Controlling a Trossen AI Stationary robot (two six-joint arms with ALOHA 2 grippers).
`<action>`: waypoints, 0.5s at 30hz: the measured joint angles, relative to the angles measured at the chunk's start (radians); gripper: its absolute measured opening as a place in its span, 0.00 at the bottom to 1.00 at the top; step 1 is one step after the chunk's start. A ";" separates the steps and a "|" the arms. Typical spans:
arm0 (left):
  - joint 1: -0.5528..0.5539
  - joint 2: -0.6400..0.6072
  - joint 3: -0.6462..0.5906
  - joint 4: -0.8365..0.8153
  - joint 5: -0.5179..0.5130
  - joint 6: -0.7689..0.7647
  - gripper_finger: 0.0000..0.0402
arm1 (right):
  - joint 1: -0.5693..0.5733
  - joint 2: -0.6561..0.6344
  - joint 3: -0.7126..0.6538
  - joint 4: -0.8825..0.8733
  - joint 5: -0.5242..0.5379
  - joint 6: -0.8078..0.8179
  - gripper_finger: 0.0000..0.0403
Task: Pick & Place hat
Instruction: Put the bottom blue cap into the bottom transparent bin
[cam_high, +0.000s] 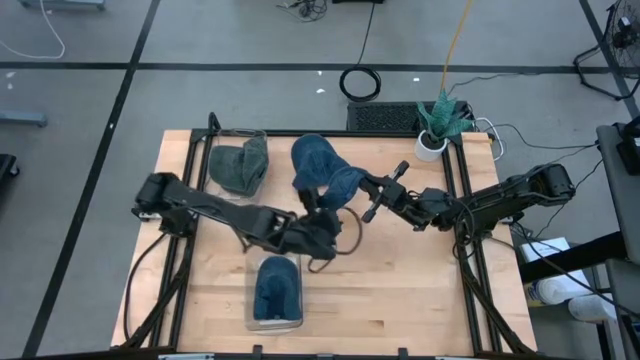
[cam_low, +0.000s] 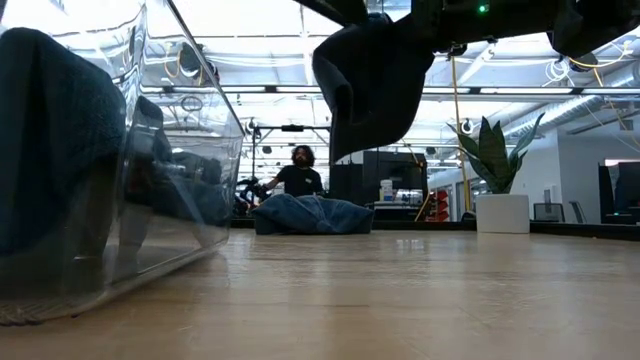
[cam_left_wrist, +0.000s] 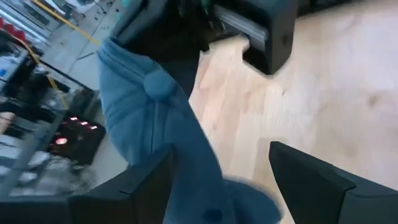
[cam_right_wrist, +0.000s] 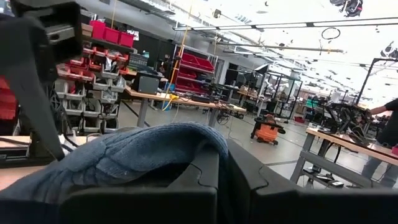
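Blue hat (cam_high: 322, 172) between both grippers

The room was a big workshop with a grey floor (cam_high: 240, 90) marked by dark lines. Long lights (cam_low: 300, 90) hung under the bright ceiling. Red bins (cam_right_wrist: 106, 34) sat on shelves beside work tables (cam_right_wrist: 180, 102). A person in a dark shirt (cam_low: 300, 175) sat far back. A green plant in a white pot (cam_low: 500, 195) stood on the table's edge.
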 joint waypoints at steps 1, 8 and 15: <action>0.000 0.020 0.021 -0.012 -0.013 0.008 0.67 | 0.000 0.000 0.000 0.000 0.001 0.000 0.00; -0.008 0.081 0.060 -0.005 -0.116 0.014 0.67 | 0.000 0.000 0.000 -0.007 0.000 -0.001 0.00; 0.031 0.081 0.062 -0.020 -0.210 -0.034 0.67 | 0.000 0.000 0.000 0.002 -0.002 0.000 0.00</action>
